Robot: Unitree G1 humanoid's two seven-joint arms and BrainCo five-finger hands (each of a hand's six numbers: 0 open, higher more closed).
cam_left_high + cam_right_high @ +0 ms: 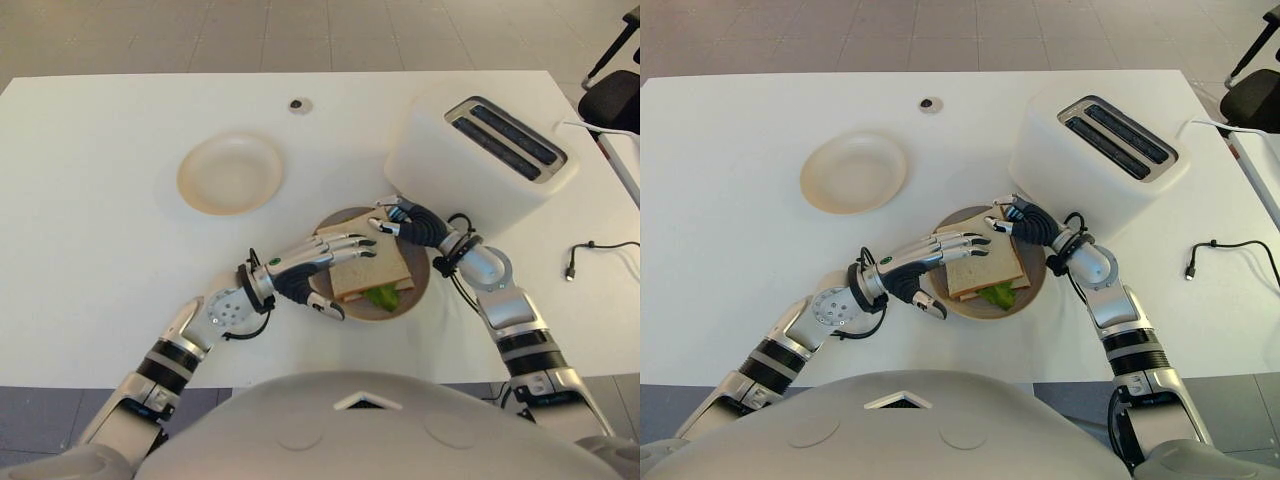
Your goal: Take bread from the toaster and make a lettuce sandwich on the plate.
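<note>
A white toaster (480,150) stands at the right, tilted, with both slots empty. In front of it a brown plate (418,292) carries the sandwich: a top bread slice (378,268) with green lettuce (383,296) poking out at its near edge. My left hand (318,262) comes in from the left, its fingers stretched flat over the top slice and its thumb by the plate's near-left rim. My right hand (408,222) sits at the plate's far-right rim, between plate and toaster, fingers curled with the tips at the bread's far corner.
An empty cream plate (230,173) lies to the far left of the sandwich. A small dark round object (298,103) sits near the table's far edge. A loose black cable (592,252) lies at the right, and a black chair (612,95) stands beyond the table corner.
</note>
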